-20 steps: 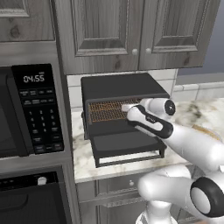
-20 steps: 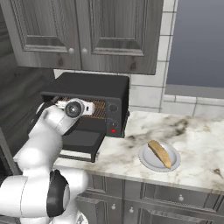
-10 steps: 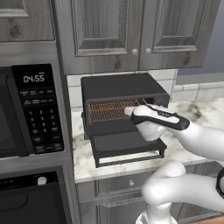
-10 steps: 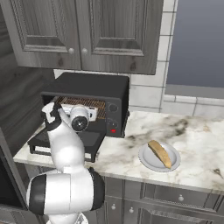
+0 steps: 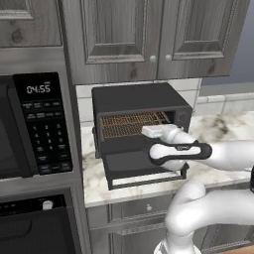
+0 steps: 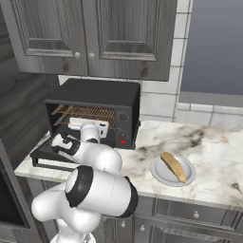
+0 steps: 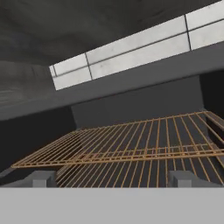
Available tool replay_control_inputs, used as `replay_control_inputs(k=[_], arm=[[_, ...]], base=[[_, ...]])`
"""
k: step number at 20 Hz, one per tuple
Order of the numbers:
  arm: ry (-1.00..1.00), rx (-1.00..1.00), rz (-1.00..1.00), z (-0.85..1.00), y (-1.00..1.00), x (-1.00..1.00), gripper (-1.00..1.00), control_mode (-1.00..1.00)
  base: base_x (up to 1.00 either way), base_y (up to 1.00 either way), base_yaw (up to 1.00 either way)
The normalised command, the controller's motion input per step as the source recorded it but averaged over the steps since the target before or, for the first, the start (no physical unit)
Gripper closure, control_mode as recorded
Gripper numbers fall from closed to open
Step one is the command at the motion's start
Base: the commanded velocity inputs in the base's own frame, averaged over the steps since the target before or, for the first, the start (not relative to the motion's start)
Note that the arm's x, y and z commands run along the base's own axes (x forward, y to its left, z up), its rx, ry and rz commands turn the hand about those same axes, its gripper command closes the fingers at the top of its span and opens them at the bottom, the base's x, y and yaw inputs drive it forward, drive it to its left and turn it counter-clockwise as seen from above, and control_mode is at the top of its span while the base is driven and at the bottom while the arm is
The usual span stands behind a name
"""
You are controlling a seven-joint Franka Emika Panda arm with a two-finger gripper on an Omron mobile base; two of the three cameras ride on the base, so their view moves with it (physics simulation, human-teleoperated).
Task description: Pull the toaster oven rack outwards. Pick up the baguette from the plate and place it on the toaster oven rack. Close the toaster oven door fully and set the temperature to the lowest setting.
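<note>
The black toaster oven (image 5: 139,101) (image 6: 102,92) stands on the marble counter. Its dark door (image 5: 144,168) (image 6: 45,159) hangs open and flat in front. The copper toaster oven rack (image 5: 130,124) (image 6: 85,113) (image 7: 131,148) lies inside the cavity. My gripper (image 5: 155,131) (image 6: 88,124) (image 7: 111,179) is at the oven mouth, level with the rack's front edge. It is open, with its fingertips (image 7: 41,178) wide apart and nothing between them. The tan baguette (image 6: 173,166) lies across the white plate (image 6: 159,174) on the counter, right of the oven.
A large black microwave (image 5: 34,129) with a keypad is built in left of the oven. Grey wall cabinets (image 5: 149,34) hang just above the oven. The oven's dials (image 6: 122,124) and red light (image 6: 123,141) are on its right strip. Bare marble counter (image 6: 213,147) extends to the right.
The arm has folded lower and swung in front of the open door. The hand stays at the oven mouth by the rack, still open. Rack, door and baguette have not moved.
</note>
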Motion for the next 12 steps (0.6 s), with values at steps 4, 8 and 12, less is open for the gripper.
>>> replay_control_inputs(k=[4, 8, 12], arm=[[0.0, 0.03, -0.02, 0.0, -0.02, 0.0, -1.0, -1.0], [0.0, 0.09, -0.04, -0.01, -0.05, 0.0, -1.0, -1.0], [0.02, 0.08, -0.07, 0.0, 0.0, 0.01, -1.0, -1.0]], base=[[0.0, 0.0, 0.0], [0.0, 0.0, 0.0], [0.0, 0.0, 0.0]])
